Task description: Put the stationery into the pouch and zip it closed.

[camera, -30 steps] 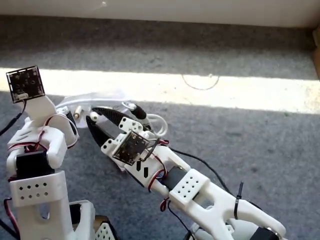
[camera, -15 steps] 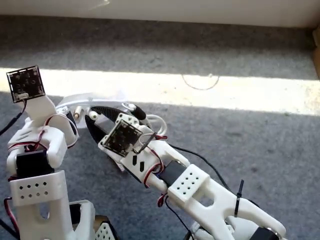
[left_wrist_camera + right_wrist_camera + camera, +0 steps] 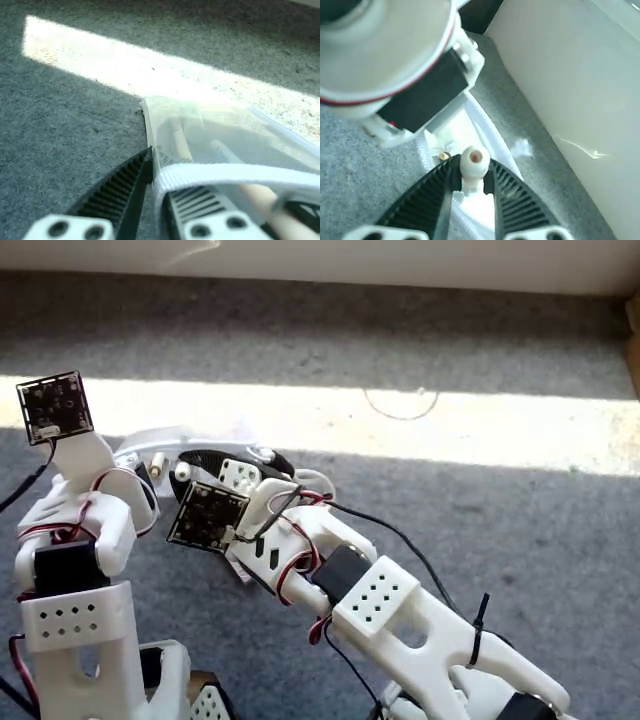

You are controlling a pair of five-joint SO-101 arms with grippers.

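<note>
White pen [image 3: 474, 162] is clamped between the ribbed jaws of the right gripper [image 3: 473, 174]. Its rounded, red-dotted end faces the wrist camera, so its long axis runs away from the gripper, down toward the pouch [image 3: 220, 135] just beyond the fingertips. The pouch is held above the grey carpet [image 3: 480, 540] between the ends of the two arms. The left gripper [image 3: 156, 172] is closed on the pouch's white-banded edge and pins the mouth. A wood-coloured pencil [image 3: 180, 144] lies inside the translucent wall. The right arm is the nearer one for insertion. The coming move likely depends on lining the pen's axis up with the opening. Whether the lower tip is already inside cannot be determined.
</note>
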